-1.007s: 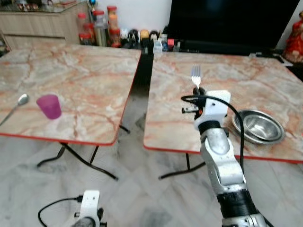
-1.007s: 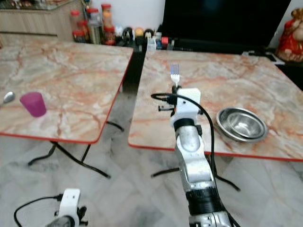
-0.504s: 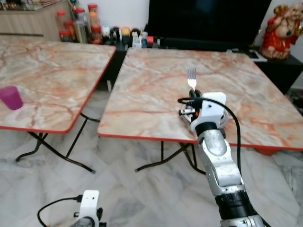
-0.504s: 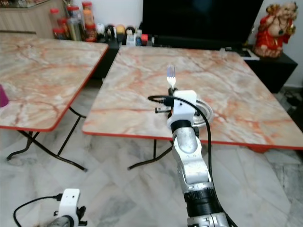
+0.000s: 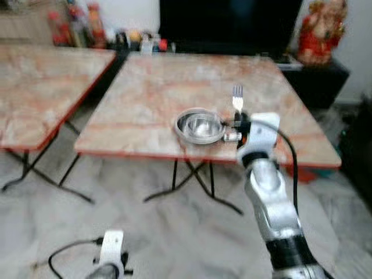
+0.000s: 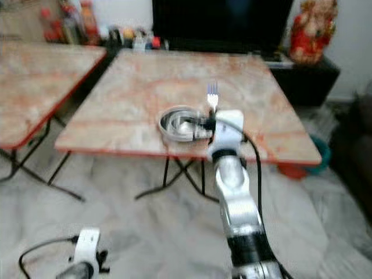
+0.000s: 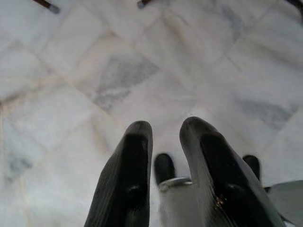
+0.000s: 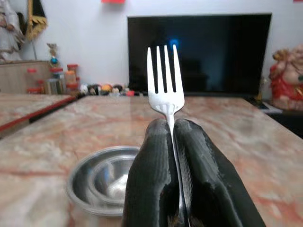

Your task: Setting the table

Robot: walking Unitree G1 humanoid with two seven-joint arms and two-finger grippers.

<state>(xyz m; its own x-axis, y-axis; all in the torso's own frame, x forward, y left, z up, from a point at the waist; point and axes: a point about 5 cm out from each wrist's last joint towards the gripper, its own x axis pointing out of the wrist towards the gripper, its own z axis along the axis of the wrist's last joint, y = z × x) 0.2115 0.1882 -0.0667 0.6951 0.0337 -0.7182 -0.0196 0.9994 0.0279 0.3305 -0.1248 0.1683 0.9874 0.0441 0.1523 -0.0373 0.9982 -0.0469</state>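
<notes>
The right pincer (image 8: 173,137) is clamped on a fork (image 8: 164,80), tines up, above the marble surface (image 5: 145,93) just right of the steel bowl (image 5: 199,124), inside which the right wrist view shows a smaller one. The left pincer (image 7: 165,156), fingers slightly apart, hangs over the floor (image 7: 118,71).

Right gripper (image 8: 174,127) pinches upright fork (image 8: 164,80); bowl (image 8: 102,182) beyond.

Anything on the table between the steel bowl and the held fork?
Nothing: in the right wrist view bare marble tabletop lies between the steel bowl and the fork clamped upright in the right gripper.
</notes>
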